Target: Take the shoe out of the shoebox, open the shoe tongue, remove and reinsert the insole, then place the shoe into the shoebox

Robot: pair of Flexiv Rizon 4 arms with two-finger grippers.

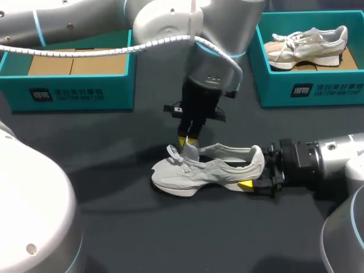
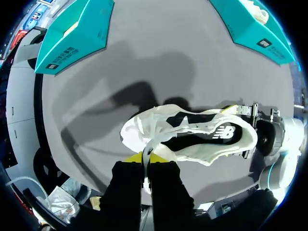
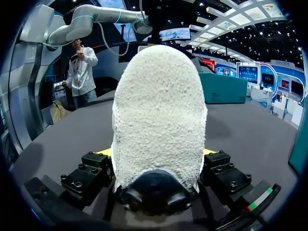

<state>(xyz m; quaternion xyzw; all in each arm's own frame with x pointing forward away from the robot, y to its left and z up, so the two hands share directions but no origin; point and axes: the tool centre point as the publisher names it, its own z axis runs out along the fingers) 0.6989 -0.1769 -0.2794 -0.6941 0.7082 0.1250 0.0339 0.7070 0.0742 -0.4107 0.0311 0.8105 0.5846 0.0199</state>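
Shoe [image 1: 207, 170]: on its sole on the table [image 1: 142, 239], outside both boxes.
Right gripper [image 1: 254, 173]: clamped on the heel from behind.
Left gripper [image 1: 187, 140]: above the shoe, pinching the tongue [image 2: 155, 143].
Beyond: left box [image 1: 68, 91]; right box [image 1: 307, 85] holding a second shoe [image 1: 307, 45].

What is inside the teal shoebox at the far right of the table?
A pale grey-and-beige laced sneaker lies in the teal shoebox on brown cardboard. Its body hides the floor beneath.
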